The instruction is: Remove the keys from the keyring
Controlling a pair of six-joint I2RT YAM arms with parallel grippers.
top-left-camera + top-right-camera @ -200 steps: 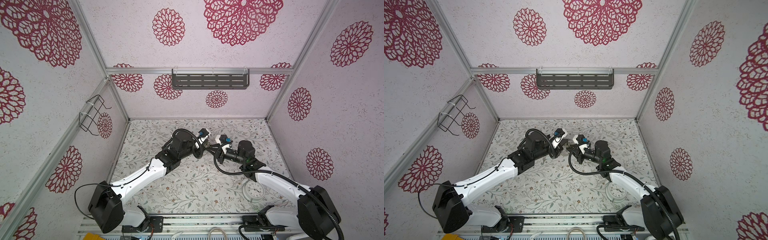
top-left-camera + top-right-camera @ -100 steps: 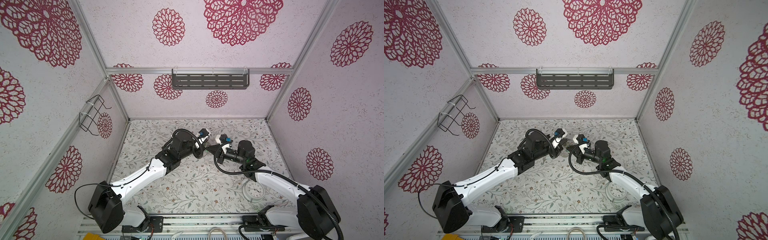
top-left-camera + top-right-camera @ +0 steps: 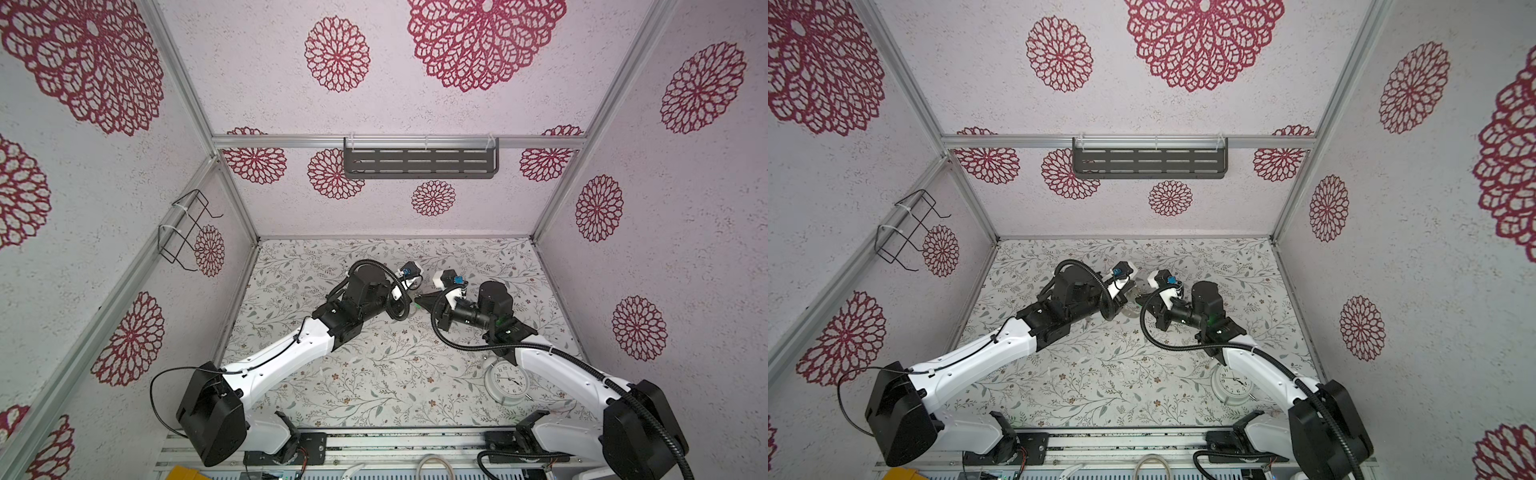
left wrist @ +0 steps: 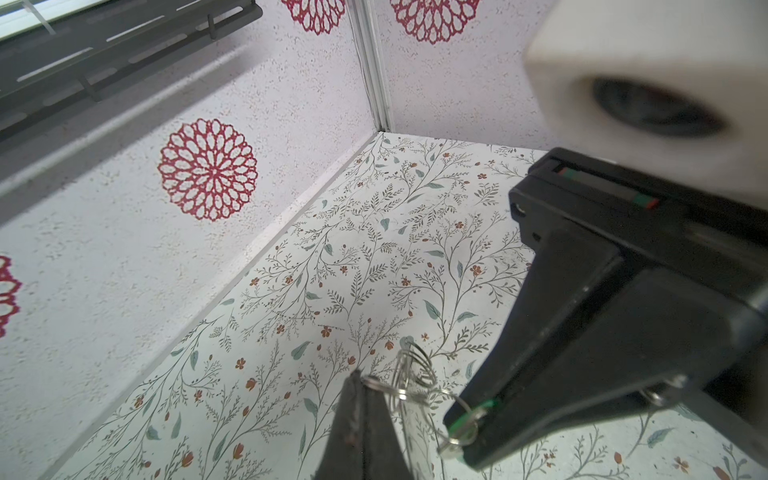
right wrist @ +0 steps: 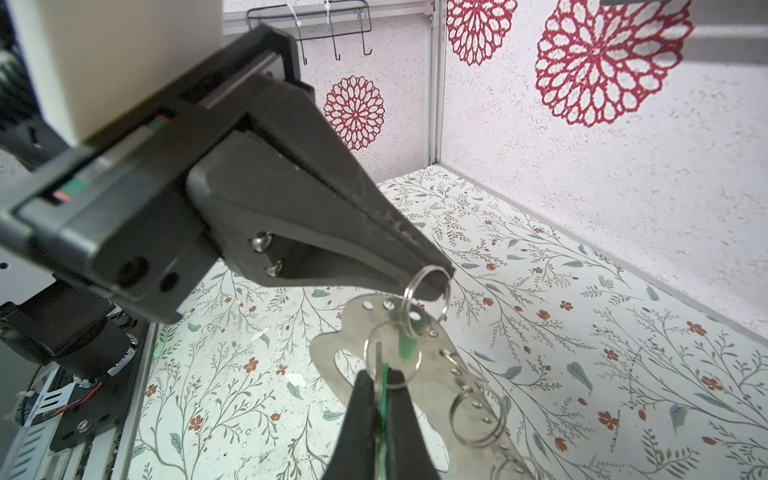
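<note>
Floral mat (image 3: pixel 374 374), both top views: left gripper (image 3: pixel 407 299) and right gripper (image 3: pixel 419 297) meet tip to tip over its rear middle.
Left wrist: left jaws fully closed, pinching small split ring (image 4: pixel 395 392).
Right wrist: right jaws clamped on green-tagged key (image 5: pixel 384 380). The keyring (image 5: pixel 440 357) hangs under that ring, between both tips.

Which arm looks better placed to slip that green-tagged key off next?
Probably the right. The right hand is shut on the green-tagged key, so it can work it free, while the left hand pinches a small ring on the flat metal keyring, apparently steadying it.
</note>
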